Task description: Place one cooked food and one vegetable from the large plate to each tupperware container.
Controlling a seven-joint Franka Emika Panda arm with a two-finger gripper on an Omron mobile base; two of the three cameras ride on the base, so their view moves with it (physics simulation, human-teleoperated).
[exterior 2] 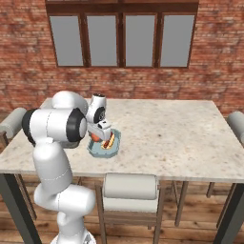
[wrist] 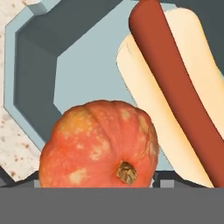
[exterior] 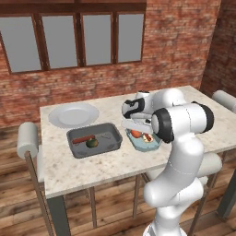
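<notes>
My gripper point(wrist: 96, 179) hangs low in the light-blue tupperware container point(wrist: 37, 65), its fingertips pressed to both sides of the red-orange pumpkin point(wrist: 98, 144), so it is shut on that vegetable. A hot dog point(wrist: 175, 87) in a pale bun lies right beside the pumpkin in the same tub. In the left base view the gripper point(exterior: 136, 129) stands over this tub point(exterior: 138, 146). Left of it, the dark-grey container point(exterior: 110, 128) holds the skewered sausage point(exterior: 83, 138) and the dark green ball point(exterior: 92, 143). The large plate point(exterior: 73, 114) lies bare at the table's far left.
The marble table point(exterior 2: 181, 133) stretches wide to the right of the blue tub point(exterior 2: 114, 143). Chairs with padded backs stand at the left end point(exterior: 26, 138), the right end point(exterior: 226, 99) and the near side point(exterior 2: 131, 186). A brick wall with windows lies behind.
</notes>
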